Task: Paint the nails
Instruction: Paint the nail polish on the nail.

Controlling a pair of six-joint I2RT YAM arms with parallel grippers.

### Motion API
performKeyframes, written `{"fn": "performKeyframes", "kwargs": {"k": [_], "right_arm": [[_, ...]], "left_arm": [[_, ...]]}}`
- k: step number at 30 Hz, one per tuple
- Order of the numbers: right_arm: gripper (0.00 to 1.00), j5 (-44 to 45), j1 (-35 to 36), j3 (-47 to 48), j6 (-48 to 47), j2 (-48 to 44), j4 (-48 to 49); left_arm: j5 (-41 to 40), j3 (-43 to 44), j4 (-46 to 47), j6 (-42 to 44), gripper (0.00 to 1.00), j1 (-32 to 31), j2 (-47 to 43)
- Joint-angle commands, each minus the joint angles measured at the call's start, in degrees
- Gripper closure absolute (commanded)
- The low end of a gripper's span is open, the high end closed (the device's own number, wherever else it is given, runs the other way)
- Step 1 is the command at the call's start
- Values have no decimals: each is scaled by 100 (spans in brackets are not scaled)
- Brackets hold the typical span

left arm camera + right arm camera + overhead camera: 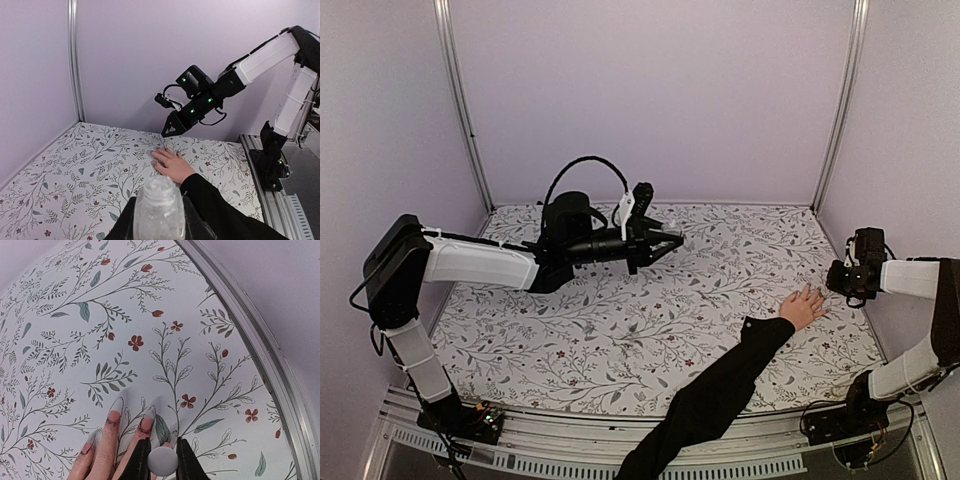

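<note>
A light-skinned hand (pixel 803 306) with a long black sleeve (pixel 720 390) lies flat on the floral cloth at the right. Its long pale nails (pixel 116 405) show in the right wrist view, fingers spread. My right gripper (pixel 162 460) hovers just over the fingertips, shut on a small round pale brush cap (pixel 162 461); the brush below the cap is hidden. One fingertip sits partly under that cap. My left gripper (pixel 159 212) is raised over the middle of the table and shut on a small translucent bottle (pixel 159 202) with an open threaded neck.
Floral cloth (pixel 620 320) covers the table. A metal frame rail (pixel 250 335) runs along the right edge close to the right gripper (pixel 835 284). Lilac walls close in the back and sides. The left arm (pixel 480 262) stretches across the left half.
</note>
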Motion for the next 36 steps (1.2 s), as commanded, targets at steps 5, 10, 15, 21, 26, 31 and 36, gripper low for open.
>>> {"fn": "performKeyframes", "kwargs": {"k": [5, 10, 15, 21, 26, 31, 36], "right_arm": [[100, 67, -21, 14, 65, -46, -109], [100, 113, -21, 35, 49, -41, -151], [100, 82, -21, 16, 56, -5, -79], [100, 91, -21, 7, 58, 57, -27], [100, 124, -21, 7, 73, 97, -5], [100, 171, -21, 20, 87, 119, 9], [100, 191, -21, 25, 84, 134, 23]], "left_arm": [[-15, -28, 229, -22, 100, 68, 2], [-11, -28, 238, -35, 100, 69, 6], [-9, -36, 244, -34, 100, 59, 6], [-19, -45, 246, -32, 100, 63, 4], [-18, -45, 255, -34, 100, 67, 3], [-20, -45, 255, -35, 100, 62, 6], [-31, -53, 251, -45, 100, 71, 0]]}}
